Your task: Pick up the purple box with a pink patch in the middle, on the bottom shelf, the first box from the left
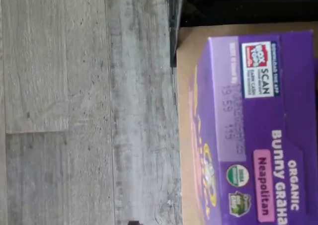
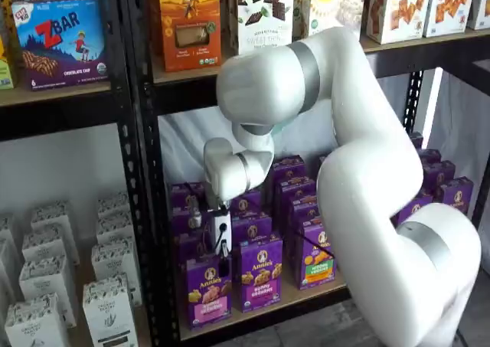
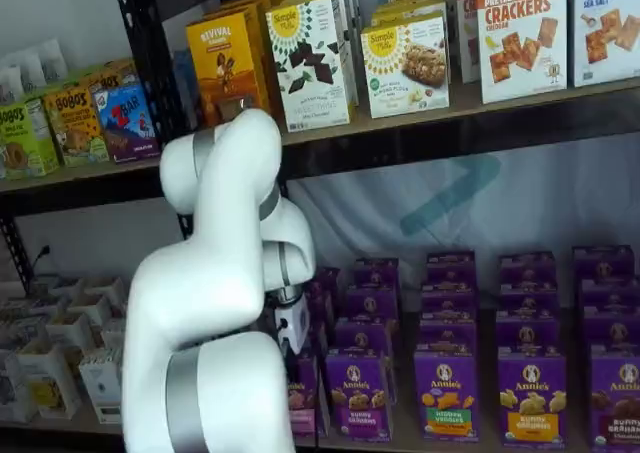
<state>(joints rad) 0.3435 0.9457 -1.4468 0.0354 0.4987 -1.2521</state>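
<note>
the arm looks to be in the approach step: its gripper hangs just above the purple box, which stands upright at the front left of the bottom shelf, and whether the fingers are open or closed i cannot tell, since only the white body shows. the next move likely calls for a straight descent so the fingers straddle the carton without nudging its purple neighbours. the wrist view shows the box's top, reading "organic bunny grahams", "neapolitan" on pink, "box tops" and "scan"; the front reads "annie's".
</note>
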